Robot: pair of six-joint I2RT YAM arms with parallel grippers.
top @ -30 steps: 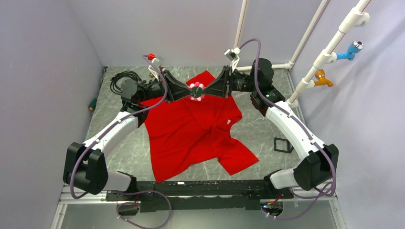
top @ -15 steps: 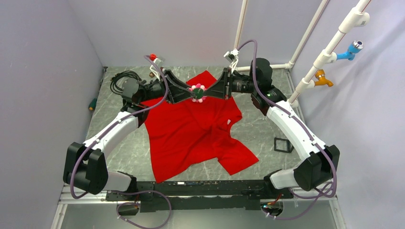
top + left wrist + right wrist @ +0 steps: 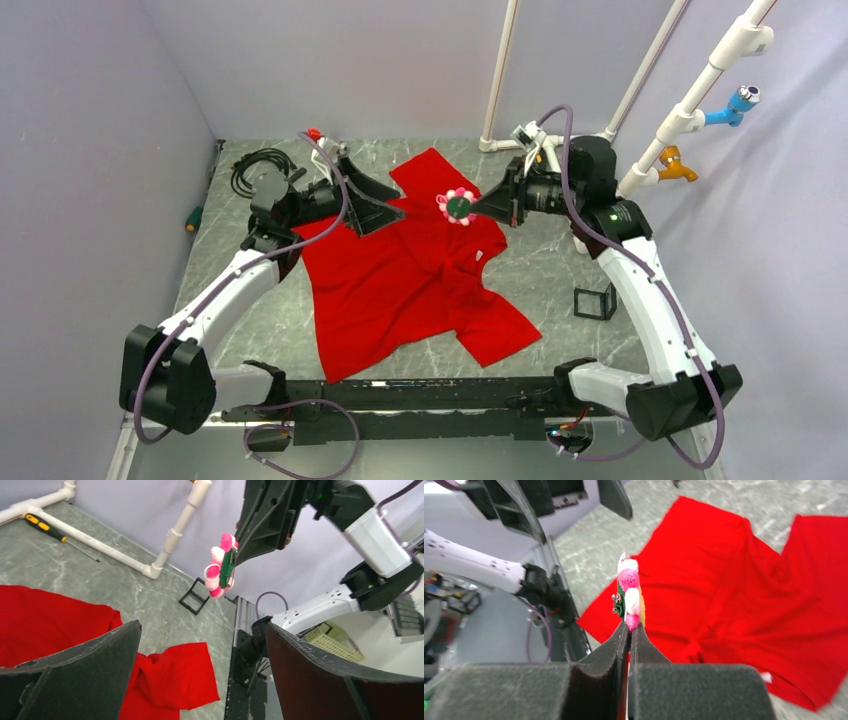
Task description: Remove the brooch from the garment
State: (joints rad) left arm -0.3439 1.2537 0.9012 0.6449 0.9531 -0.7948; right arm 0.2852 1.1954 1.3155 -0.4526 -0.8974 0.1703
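Brooch (image 3: 458, 205) seen clear of the garment (image 3: 410, 280): the small flower pin, with pink and white petals on a dark green back, is held in the air by the right gripper (image 3: 477, 208). From above it is seen over the far part of the red T-shirt, which is spread rumpled on the grey marbled table (image 3: 560, 270).

In the right wrist view the brooch (image 3: 629, 595) is shown edge-on, pinched at its lower rim by the right gripper (image 3: 629, 627), whose jaws are pressed together with almost no gap. The red cloth (image 3: 734, 595) lies well below it and apart from it. The part gripped appears to be the green backing, though this is too small to be made out with certainty.

The left gripper (image 3: 398, 205) is spread wide with nothing between its fingers and is pointed at the brooch from the left. In the left wrist view the brooch (image 3: 220, 567) is framed above the gap of the left gripper (image 3: 202, 627), well apart from both black pads. Red fabric (image 3: 50, 625) is seen beneath the left finger; it is not touched.

A small black square frame (image 3: 594, 302) is seen on the table to the right of the shirt.
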